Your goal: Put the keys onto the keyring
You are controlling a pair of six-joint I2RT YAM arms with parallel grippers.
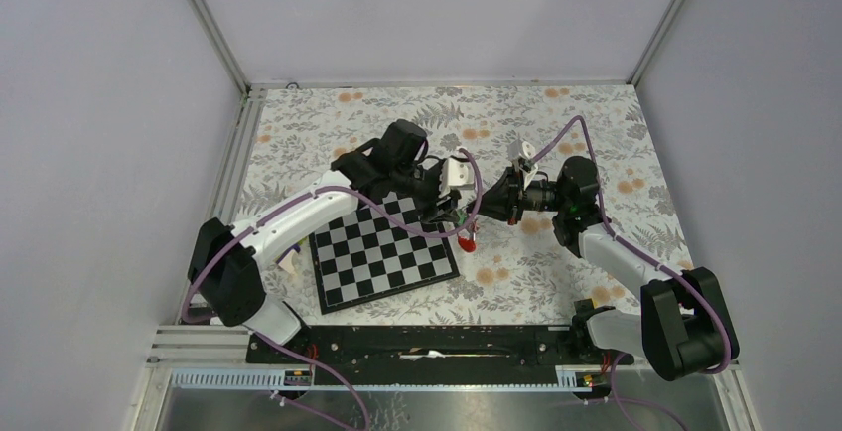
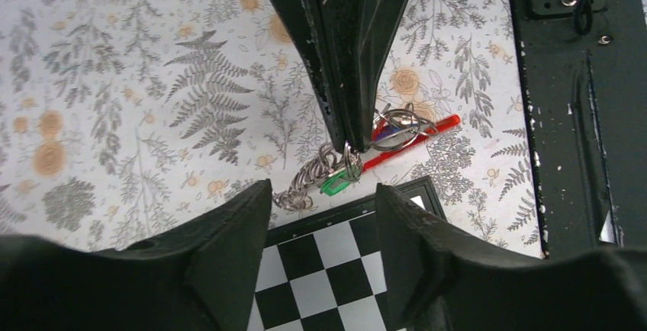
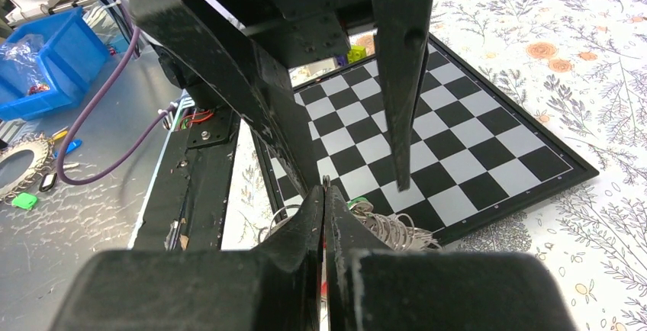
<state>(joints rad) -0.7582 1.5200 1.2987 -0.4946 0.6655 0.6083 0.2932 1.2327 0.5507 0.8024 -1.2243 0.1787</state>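
My right gripper [image 1: 477, 215] is shut, pinching a thin metal ring of the key bunch; its closed fingers [image 2: 347, 110] come down from the top of the left wrist view. A green key tag [image 2: 333, 185] and a coil of silver rings [image 2: 304, 186] hang from its tip, just off the chessboard's corner. The red keyring [image 2: 416, 135] hangs in the air right behind, with more rings and a blue-red bit on it. My left gripper [image 2: 320, 203] is open and empty above the chessboard [image 2: 336, 277], facing the bunch. In the right wrist view the green tag [image 3: 355, 204] peeks beside my shut right gripper [image 3: 324, 194].
The chessboard [image 1: 382, 252] lies in front of the left arm. A black base rail [image 1: 427, 342] runs along the near edge. A blue bin [image 3: 46, 64] and loose parts sit off the table. A small yellow object [image 3: 355, 54] lies beyond the board.
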